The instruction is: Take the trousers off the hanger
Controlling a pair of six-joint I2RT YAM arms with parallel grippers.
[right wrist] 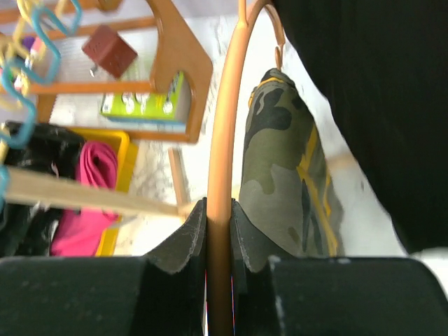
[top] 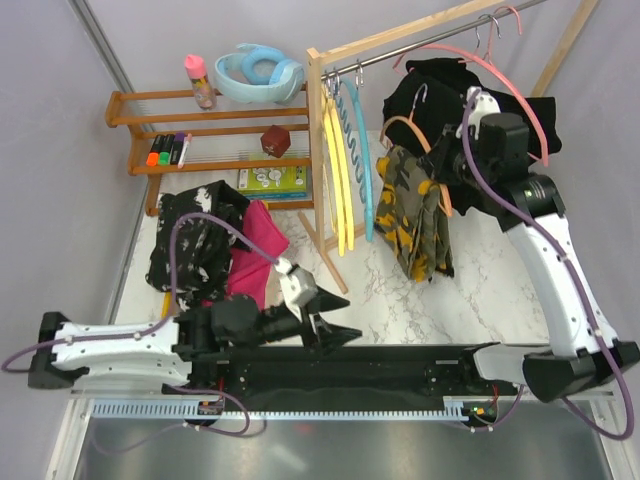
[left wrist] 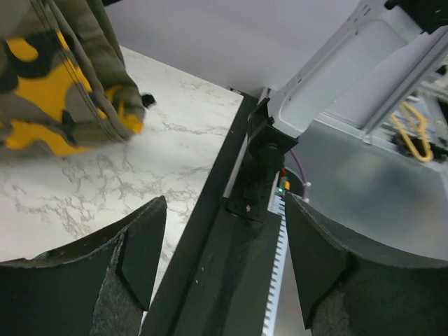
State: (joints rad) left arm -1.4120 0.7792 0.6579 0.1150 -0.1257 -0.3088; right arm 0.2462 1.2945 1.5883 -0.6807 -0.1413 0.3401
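The olive-and-yellow camouflage trousers [top: 420,215] hang from an orange hanger [top: 445,195] under the rail. My right gripper [top: 460,130] is shut on that hanger's thin arm [right wrist: 219,210], with the camouflage cloth [right wrist: 280,175] hanging just beyond my fingers. Plain black trousers [top: 440,95] hang behind on a pink hanger [top: 520,100]. Black speckled trousers [top: 195,245] and magenta trousers [top: 255,255] lie piled at the left. My left gripper [top: 335,318] is open and empty well above the table's front edge. The camouflage hem [left wrist: 63,77] shows ahead on the left in the left wrist view.
A wooden rack post [top: 320,150] carries empty yellow and blue hangers [top: 350,170]. Left of it, a wooden shelf [top: 215,160] holds markers, a bottle and a brown cube. A metal rail [top: 420,45] spans the back right. A yellow bin [right wrist: 122,150] sits under the pile.
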